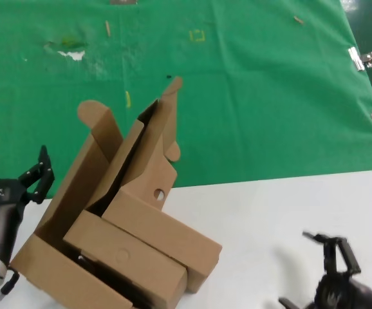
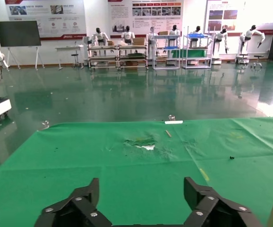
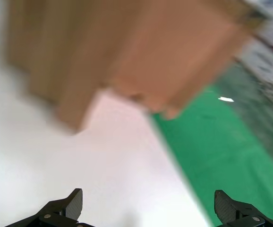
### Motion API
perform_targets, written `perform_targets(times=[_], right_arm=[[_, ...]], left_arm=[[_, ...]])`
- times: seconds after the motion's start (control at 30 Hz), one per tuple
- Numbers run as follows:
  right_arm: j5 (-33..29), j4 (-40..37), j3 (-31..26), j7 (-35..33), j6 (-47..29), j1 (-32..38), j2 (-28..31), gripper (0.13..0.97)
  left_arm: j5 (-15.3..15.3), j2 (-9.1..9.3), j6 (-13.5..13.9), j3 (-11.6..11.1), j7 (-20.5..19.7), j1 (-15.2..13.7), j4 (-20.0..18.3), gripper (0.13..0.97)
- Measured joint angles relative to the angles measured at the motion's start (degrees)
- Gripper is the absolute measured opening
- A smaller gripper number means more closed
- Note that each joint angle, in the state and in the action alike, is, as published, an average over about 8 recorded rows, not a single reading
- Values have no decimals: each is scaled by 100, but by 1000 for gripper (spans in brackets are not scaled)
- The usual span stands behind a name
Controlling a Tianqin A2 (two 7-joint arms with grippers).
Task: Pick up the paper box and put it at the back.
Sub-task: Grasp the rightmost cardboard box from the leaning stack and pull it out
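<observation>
Small brown corrugated cardboard paper box (image 1: 163,222) lies left of the spread, empty right claw (image 1: 331,270); left claw (image 1: 12,183), also spread, sits nearer.

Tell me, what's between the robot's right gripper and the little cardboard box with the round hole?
Only bare white tabletop, seen in the head view, lies between the right gripper and the paper box.

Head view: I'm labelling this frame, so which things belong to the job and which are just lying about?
Job:
paper box
green sheet at the back
right gripper, open
left gripper, open

Lying about:
similar box
larger carton
metal clips
</observation>
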Motion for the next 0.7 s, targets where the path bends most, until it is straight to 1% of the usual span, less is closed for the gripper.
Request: perform_targets(times=[0.03,0.07,0.13,0.2,0.33,0.37,0.43,0.57,0.63,0.7], right_arm=[[-78,-91,-65,-201,-61,-27,71,966],[-135,-170,-150,-369,-108,-41,140,966],[-202,-297,-370,-592,-181,-23,269,966],[-239,-389,-631,-655,-237,49,383,966],[-309,-541,-1179,-454,-280,345,550,955],[-324,-576,-1297,-383,-272,433,580,950],[-354,-640,-1513,-230,-238,610,629,940],[-417,-728,-1853,42,-113,916,701,925],[-432,-754,-1982,164,-48,1039,734,899],[-421,-774,-2091,286,0,1143,766,872]], left_arm=[[0,0,0,0,0,0,0,703],[0,0,0,0,0,0,0,703],[0,0,0,0,0,0,0,649],[0,0,0,0,0,0,0,595],[0,0,0,0,0,0,0,488],[0,0,0,0,0,0,0,488],[0,0,0,0,0,0,0,443],[0,0,0,0,0,0,0,351],[0,0,0,0,-1,0,0,306],[0,0,0,0,-2,0,0,291]])
